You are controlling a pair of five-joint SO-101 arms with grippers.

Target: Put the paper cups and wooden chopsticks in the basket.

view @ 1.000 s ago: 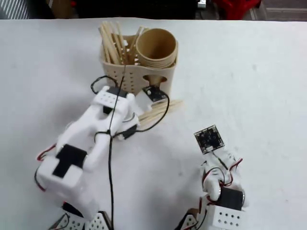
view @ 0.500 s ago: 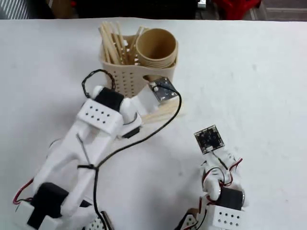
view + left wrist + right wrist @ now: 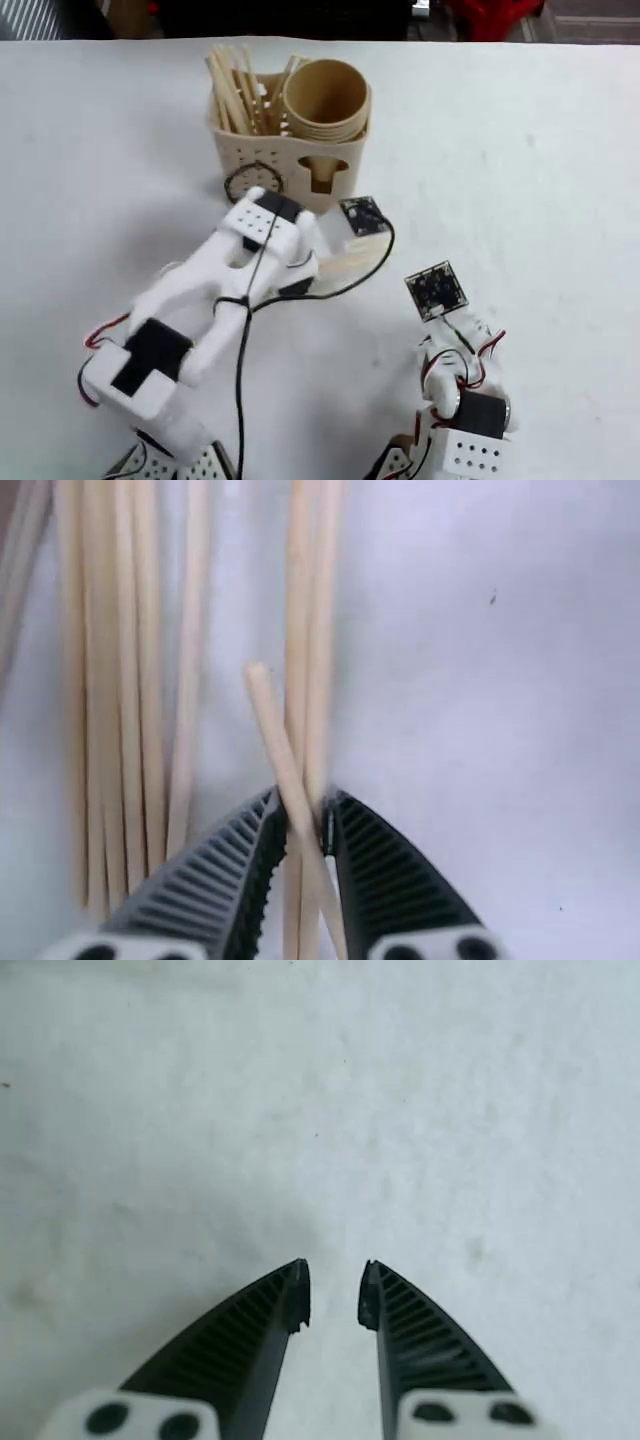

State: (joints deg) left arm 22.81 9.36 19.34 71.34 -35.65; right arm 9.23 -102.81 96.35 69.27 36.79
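Note:
A perforated beige basket [image 3: 262,160] stands at the back of the table. It holds several wooden chopsticks [image 3: 238,88] upright and stacked paper cups [image 3: 326,100]. More loose chopsticks [image 3: 352,262] lie on the table in front of it, partly under my left arm [image 3: 250,262]. In the left wrist view my left gripper [image 3: 300,815] is shut on one chopstick [image 3: 273,730], which slants across two others [image 3: 310,630]. Several more chopsticks [image 3: 125,680] lie parallel beside them. My right gripper [image 3: 333,1295] hangs over bare table, open by a narrow gap and holding nothing.
The right arm [image 3: 455,390] is folded near the table's front edge, to the right of the loose chopsticks. White tabletop [image 3: 520,180] spreads to the right of the basket and to its left.
The left arm has shifted slightly to the right, still in front of the basket, and come down over the loose chopsticks. The right arm has kept still.

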